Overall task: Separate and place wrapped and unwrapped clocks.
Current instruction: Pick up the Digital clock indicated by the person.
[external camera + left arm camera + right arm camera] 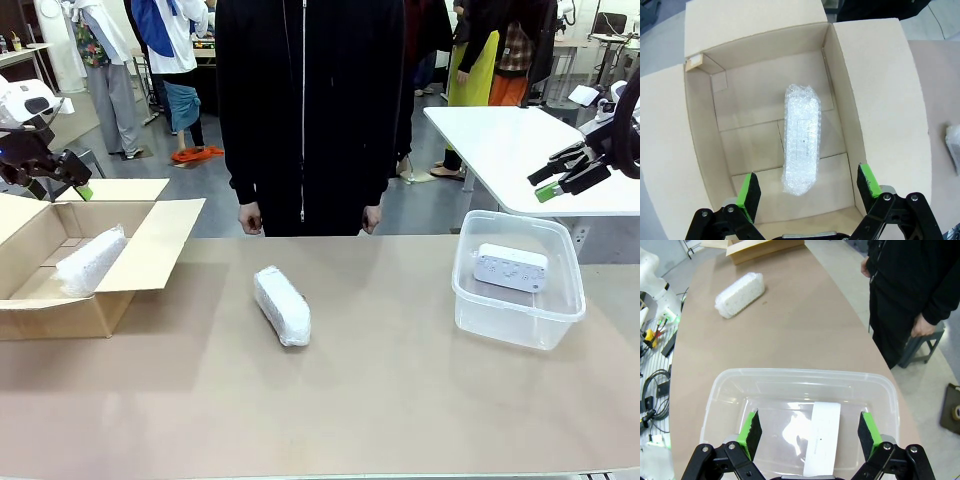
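Table [420, 400] bare around 1 wrapped clock [282, 306], long axis near-to-far, slightly diagonal; left gripper [806, 185] wide above box [880, 100], right gripper [810, 424] wide above tub [800, 376], both empty.

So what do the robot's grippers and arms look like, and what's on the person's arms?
Both the left gripper and the right gripper are black, each with two jointed fingers tipped by bright green pads. The left arm has a white casing. The person wears a black zipped jacket with long sleeves reaching the wrists.
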Motion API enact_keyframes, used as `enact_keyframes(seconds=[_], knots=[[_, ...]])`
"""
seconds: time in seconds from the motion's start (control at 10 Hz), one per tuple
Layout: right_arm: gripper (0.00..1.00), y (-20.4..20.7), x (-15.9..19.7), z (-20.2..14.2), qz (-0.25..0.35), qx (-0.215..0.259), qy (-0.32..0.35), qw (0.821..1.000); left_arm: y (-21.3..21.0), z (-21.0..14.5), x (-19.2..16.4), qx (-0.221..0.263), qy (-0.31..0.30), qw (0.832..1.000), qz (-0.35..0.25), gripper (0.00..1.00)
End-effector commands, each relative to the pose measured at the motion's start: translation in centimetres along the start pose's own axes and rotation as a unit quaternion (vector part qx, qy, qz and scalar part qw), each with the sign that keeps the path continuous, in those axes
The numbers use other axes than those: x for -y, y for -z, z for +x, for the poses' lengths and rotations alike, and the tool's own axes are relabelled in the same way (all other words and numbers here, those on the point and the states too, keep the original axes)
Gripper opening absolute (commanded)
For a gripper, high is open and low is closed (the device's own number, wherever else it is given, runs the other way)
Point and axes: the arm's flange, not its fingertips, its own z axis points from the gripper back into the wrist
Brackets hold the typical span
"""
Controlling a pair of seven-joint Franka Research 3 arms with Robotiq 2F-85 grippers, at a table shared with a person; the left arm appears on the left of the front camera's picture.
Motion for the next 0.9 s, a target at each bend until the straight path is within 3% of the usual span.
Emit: enact_keyframes(seconds=[0.0,0.3,0.5,0.8], knots=[[1.00,0.0,-0.1,0.0,0.000,0.000,0.000,1.000,-0.1,0.1,-0.1,-0.001,0.000,1.000,0.000,1.00],[1.00,0.0,-0.1,0.0,0.000,0.000,0.000,1.000,0.0,0.0,0.0,0.000,0.000,1.000,0.000,1.00],[1.00,0.0,-0.1,0.0,0.000,0.000,0.000,1.000,-1.4,-0.2,-1.1,0.037,0.054,0.998,-0.011,1.00],[1.00,0.0,-0.1,0.0,0.000,0.000,0.000,1.000,-2.5,-1.7,-3.1,0.051,0.122,0.991,-0.020,1.00]])
